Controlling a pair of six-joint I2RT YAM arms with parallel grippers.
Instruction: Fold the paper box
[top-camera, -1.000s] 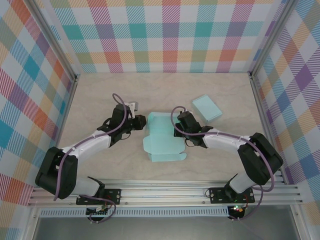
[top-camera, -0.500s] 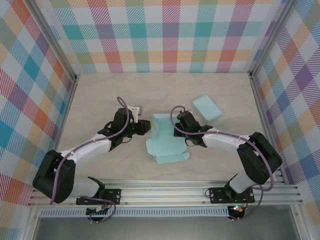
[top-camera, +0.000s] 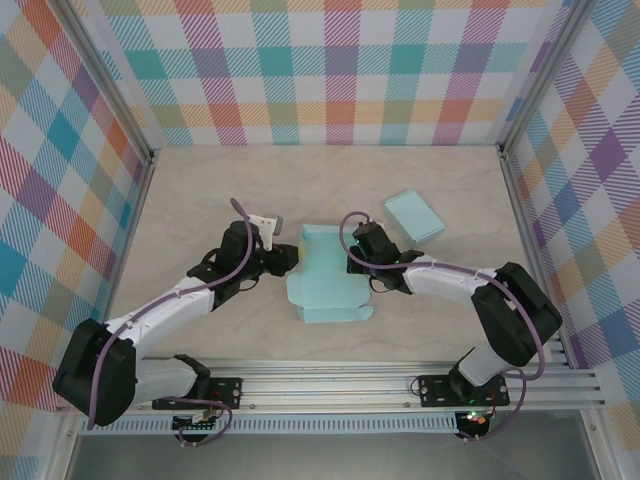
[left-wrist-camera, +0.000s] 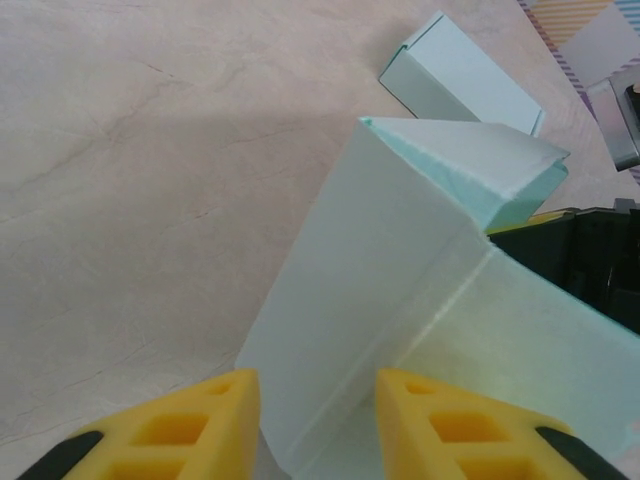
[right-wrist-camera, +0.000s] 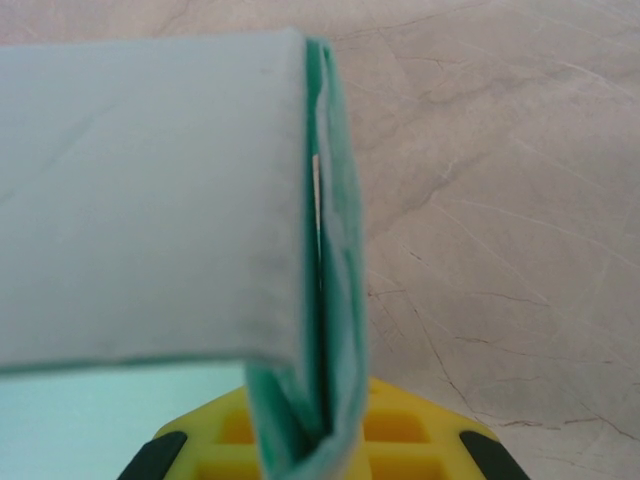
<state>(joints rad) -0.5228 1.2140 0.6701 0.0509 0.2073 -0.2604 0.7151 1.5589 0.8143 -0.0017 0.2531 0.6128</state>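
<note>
The right gripper clamps the box by its right wall at the middle of the table, the left gripper open astride its left flap; folding looks roughly half done, closing left

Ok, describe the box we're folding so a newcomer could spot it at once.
Look at the middle of the table, between the left arm and right arm. The box lies there, pale teal, flaps open. The other box, farther back on the right, is closed and untouched.
</note>
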